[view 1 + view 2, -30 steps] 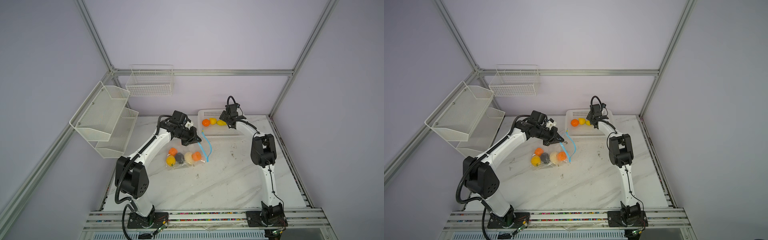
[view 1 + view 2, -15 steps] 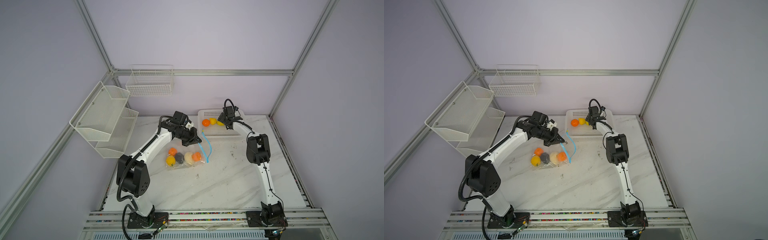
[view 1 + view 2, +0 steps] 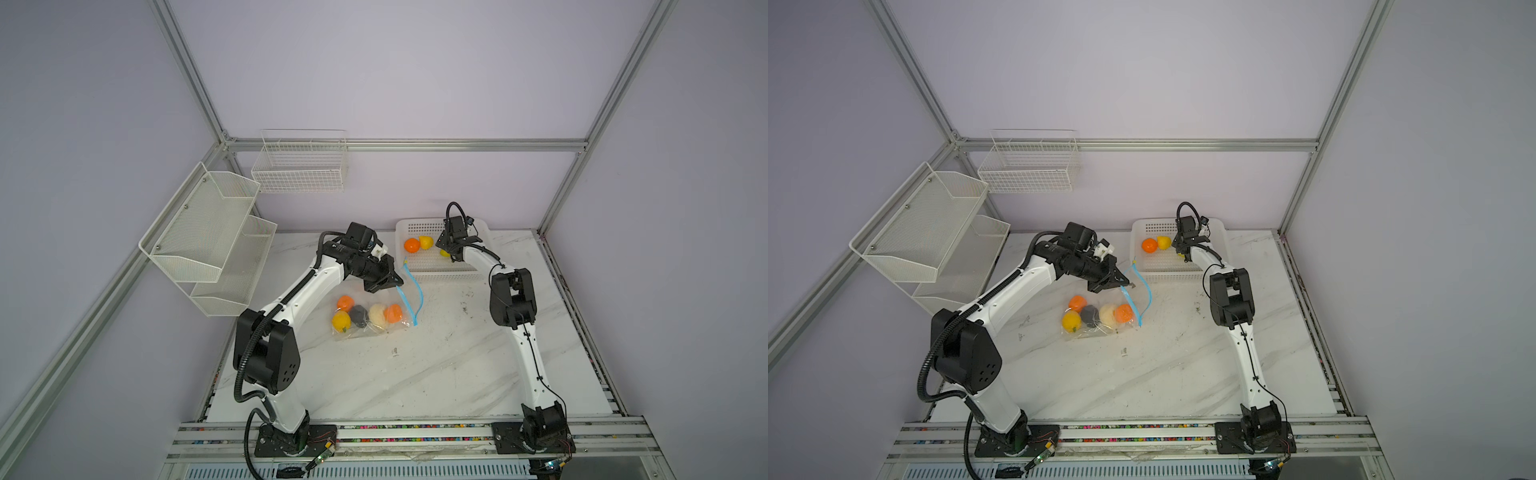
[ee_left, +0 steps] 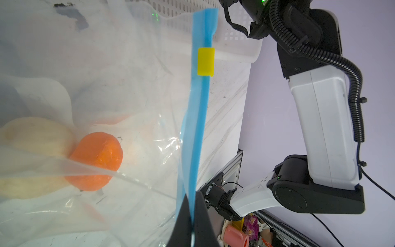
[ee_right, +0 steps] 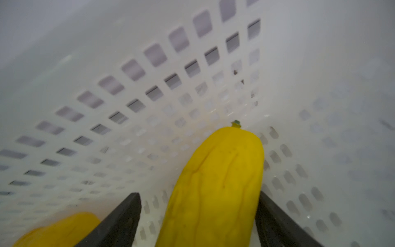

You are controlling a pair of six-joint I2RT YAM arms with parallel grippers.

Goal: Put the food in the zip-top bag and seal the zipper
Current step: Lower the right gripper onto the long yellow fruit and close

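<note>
I see the white perforated basket (image 3: 440, 266) at the table's back edge holding a tangerine (image 3: 411, 245), a yellow fruit (image 3: 426, 242) and the long yellow piece (image 5: 218, 166). My right gripper (image 5: 197, 194) straddles that piece, jaws apart: one finger touches it, the other stands clear.

The zip-top bag (image 3: 365, 328) lies mid-table with two more tangerines (image 3: 345, 302), a second yellow fruit (image 3: 340, 321), the cream bulb (image 3: 377, 313) and the dark lump (image 3: 358, 315) inside.

My left gripper (image 4: 191, 200) is pinched tight on the zipper (image 4: 198, 119), lifting the mouth. The yellow tab (image 4: 205, 62) sits further along the strip.

In both top views the right gripper hides most of the long piece. A blurred yellow shape cut off in the right wrist view is possibly the basket's yellow fruit.
</note>
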